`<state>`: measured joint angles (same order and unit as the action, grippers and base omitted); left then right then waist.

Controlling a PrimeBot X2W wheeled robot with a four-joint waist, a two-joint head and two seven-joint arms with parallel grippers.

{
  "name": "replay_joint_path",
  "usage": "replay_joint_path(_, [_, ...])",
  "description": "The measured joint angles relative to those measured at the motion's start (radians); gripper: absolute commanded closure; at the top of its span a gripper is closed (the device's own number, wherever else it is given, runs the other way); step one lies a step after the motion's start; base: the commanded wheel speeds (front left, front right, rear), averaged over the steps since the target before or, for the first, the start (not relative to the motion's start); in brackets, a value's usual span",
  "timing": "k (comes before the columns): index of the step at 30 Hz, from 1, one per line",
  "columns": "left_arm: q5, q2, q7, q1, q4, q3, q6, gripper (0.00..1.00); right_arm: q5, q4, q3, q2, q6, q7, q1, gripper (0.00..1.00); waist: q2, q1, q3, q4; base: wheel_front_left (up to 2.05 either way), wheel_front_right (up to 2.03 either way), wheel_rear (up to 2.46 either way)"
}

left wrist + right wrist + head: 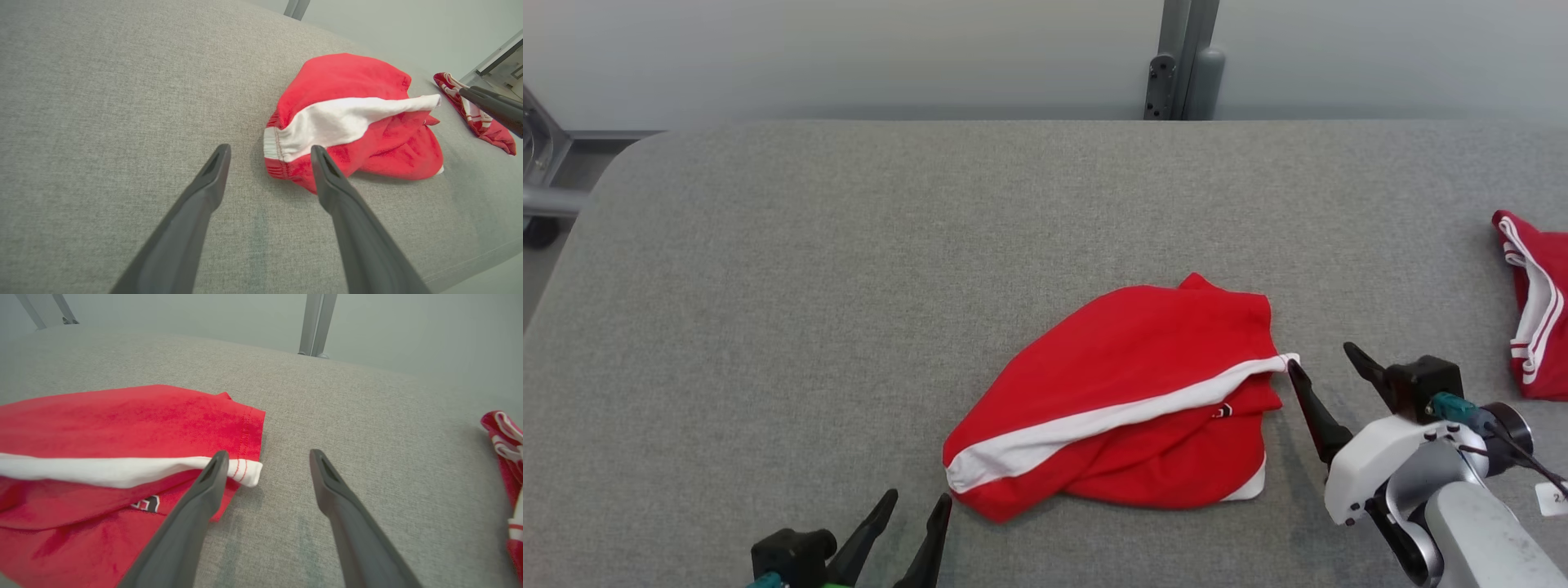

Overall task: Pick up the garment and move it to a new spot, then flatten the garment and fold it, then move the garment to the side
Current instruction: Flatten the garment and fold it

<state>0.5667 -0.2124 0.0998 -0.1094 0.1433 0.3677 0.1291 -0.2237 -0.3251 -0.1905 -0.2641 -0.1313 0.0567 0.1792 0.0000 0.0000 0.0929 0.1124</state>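
Observation:
A red garment (1127,384) with a white stripe lies crumpled on the grey table (849,286), near its front middle. My left gripper (917,500) stands open just left of the garment's near left corner, touching nothing. The same corner (286,151) sits beside its right finger in the left wrist view. My right gripper (1321,356) is open at the garment's right edge, its left fingertip right by the end of the white stripe (245,473). Nothing lies between either pair of fingers.
A second red and white garment (1535,310) lies bunched at the table's right edge, also seen as a red bundle (474,106) and a red heap (506,465). A grey post (1184,61) stands behind the table. Bare grey cloth stretches left and behind.

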Motion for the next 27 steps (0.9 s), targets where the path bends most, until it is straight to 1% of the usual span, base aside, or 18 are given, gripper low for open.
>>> replay_joint_path(3, [0.071,-0.026,-0.021,0.044,-0.002,0.051,0.000,0.00,-0.055,-0.035,-0.036,-0.008,0.000,-0.050,0.044,0.00,0.0000,0.0000,0.030,0.010,0.00,0.00,0.00])
replay_joint_path(7, [0.130,-0.046,-0.030,0.088,0.001,0.099,0.000,0.00,-0.113,-0.061,-0.075,-0.026,0.000,-0.081,0.072,0.00,0.0000,0.0000,0.059,0.024,0.00,0.00,0.00])
replay_joint_path(12, [0.184,-0.071,-0.031,0.118,0.010,0.144,0.000,0.00,-0.155,-0.077,-0.099,-0.035,0.000,-0.080,0.079,0.00,0.0000,0.0000,0.080,0.035,0.00,0.00,0.00])
replay_joint_path(18, [0.246,-0.085,-0.018,0.125,0.018,0.175,0.000,0.00,-0.208,-0.066,-0.133,-0.043,0.000,-0.080,0.079,0.00,0.0000,0.0000,0.080,0.022,0.00,0.00,0.00])
replay_joint_path(27, [0.309,-0.107,-0.009,0.144,0.018,0.209,0.000,0.00,-0.247,-0.042,-0.140,-0.060,0.000,-0.079,0.073,0.00,0.0000,0.0000,0.077,0.009,0.00,0.00,0.00])
